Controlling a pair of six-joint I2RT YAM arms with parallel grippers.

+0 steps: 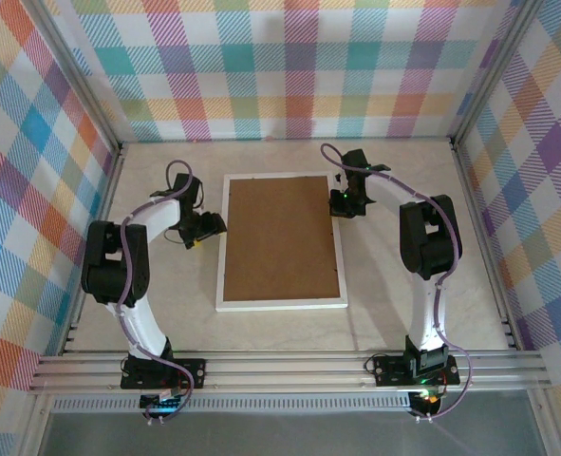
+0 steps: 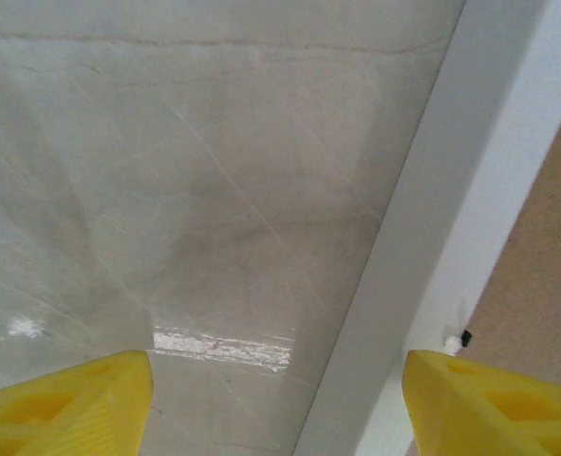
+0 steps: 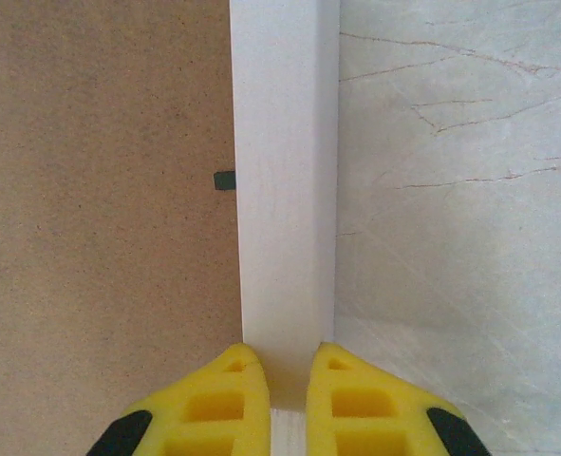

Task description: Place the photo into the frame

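The frame [image 1: 281, 304] is lying with its brown board [image 1: 280, 237] facing up, so its front is hidden against the pale veined table [image 1: 289, 332], which is sitting inside bright plaid walls [image 1: 280, 66]. The right gripper [image 3: 288, 380] is pinching the frame's white right-hand border between nearly closed fingers. The left gripper [image 2: 278, 399] is hanging wide apart across the frame's left border, its fingertips in view near the wrist view's bottom edge, though any contact cannot be judged.

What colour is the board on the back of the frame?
The board in the white frame is plain brown; the top external view shows it best.
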